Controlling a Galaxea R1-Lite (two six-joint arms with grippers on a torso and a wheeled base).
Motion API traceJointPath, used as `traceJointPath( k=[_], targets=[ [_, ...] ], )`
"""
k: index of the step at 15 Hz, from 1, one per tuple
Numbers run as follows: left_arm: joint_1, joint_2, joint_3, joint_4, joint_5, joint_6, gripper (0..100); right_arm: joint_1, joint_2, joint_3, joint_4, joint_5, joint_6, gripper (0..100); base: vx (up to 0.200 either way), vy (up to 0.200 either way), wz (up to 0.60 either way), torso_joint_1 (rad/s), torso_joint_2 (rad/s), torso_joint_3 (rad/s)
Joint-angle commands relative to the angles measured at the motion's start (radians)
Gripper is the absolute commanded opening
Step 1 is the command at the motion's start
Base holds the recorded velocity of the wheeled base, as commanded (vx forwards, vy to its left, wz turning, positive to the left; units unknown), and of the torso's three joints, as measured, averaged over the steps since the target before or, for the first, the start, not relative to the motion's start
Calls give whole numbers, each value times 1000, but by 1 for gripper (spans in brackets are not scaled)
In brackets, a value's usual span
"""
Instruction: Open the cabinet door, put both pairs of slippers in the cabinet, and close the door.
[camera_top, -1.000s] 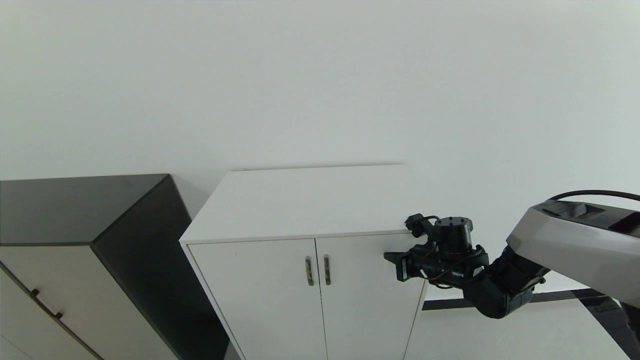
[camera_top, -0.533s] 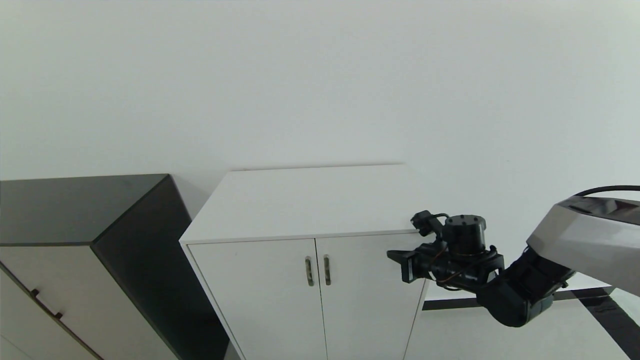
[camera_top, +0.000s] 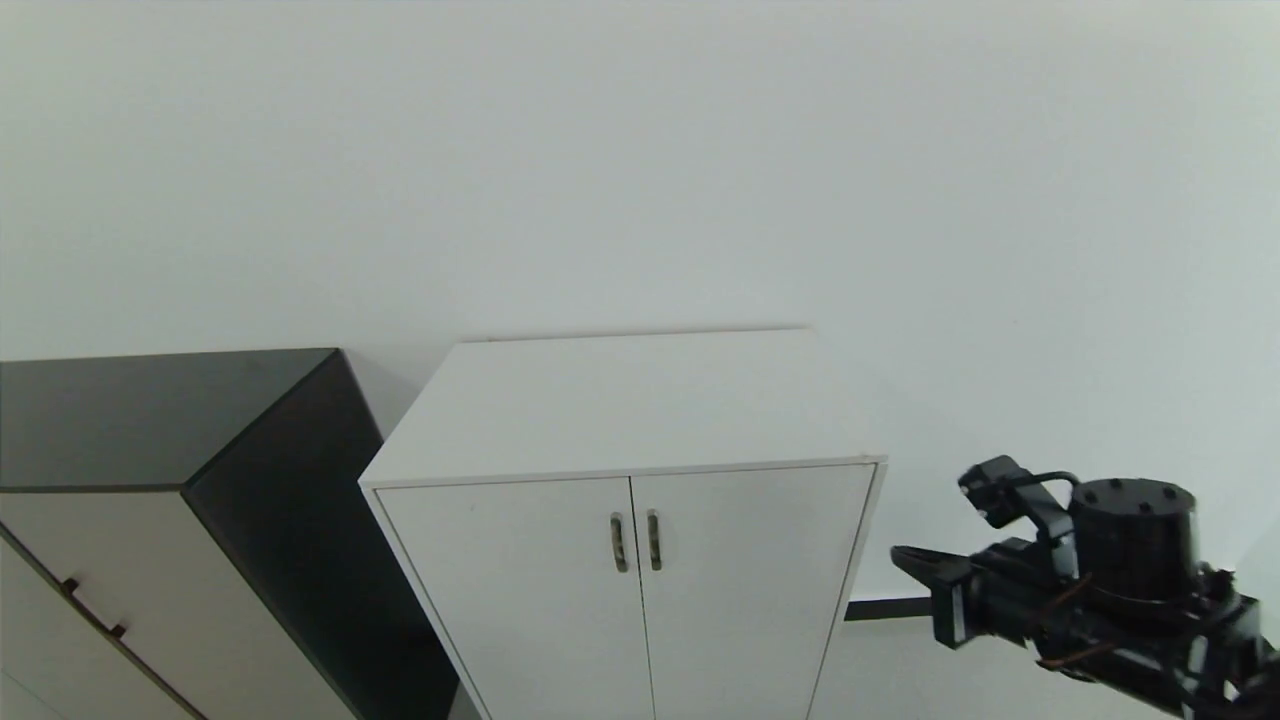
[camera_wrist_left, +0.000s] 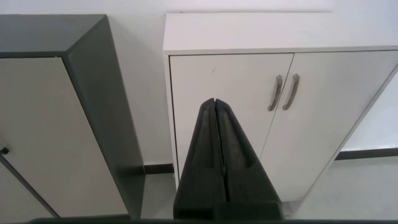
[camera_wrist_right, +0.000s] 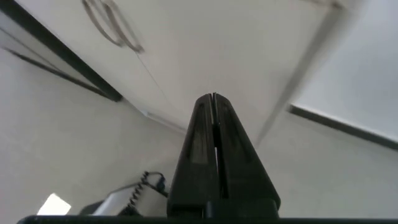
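A plain white wall fills the background; against it stand 2 pieces of furniture side by side. On the left is a dark cabinet with a black top and side and a pale front; just beside it on the right is the white cabinet, squarely facing the robot. Its 2 doors, the left door and the right door, are both shut and flush. The right gripper sits off the white cabinet's right side, apart from it, pointing toward it, its fingers pressed together on nothing. The left gripper points at the left door from a distance, fingers likewise pressed together and empty. 2 slim upright metal handles sit close together where the doors meet; a black baseboard strip runs along the wall's foot on the right.
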Motion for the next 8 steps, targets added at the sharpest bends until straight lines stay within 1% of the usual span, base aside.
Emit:
traceJointPath(
  k=[1, 2, 3, 4, 5, 6, 7, 8],
  targets=[
    [0, 1, 0, 0, 0, 0, 0, -30, -281, 242, 0, -92, -8, 0, 0, 0, 0, 0, 0, 0],
    [0, 1, 0, 0, -1, 1, 0, -44, -344, 296, 1, -102, -8, 0, 0, 0, 0, 0, 0, 0],
    [0, 1, 0, 0, -1, 1, 0, -64, -424, 301, 52, -135, -6, 0, 0, 0, 0, 0, 0, 0],
    [0, 1, 0, 0, -1, 0, 0, -76, -516, 301, 153, -167, -6, 0, 0, 0, 0, 0, 0, 0],
    [0, 1, 0, 0, -1, -2, 0, -78, -612, 301, 268, -173, -11, 0, 0, 0, 0, 0, 0, 0],
    [0, 1, 0, 0, -1, -2, 0, -78, -678, 301, 345, -173, -12, 0, 0, 0, 0, 0, 0, 0],
    [0, 1, 0, 0, 0, -2, 0, -78, -861, 296, 514, -173, -14, 0, 0, 0, 0, 0, 0, 0],
    [0, 1, 0, 0, 0, -2, 0, -78, -968, 290, 621, -173, -14, 0, 0, 0, 0, 0, 0, 0]
  ],
)
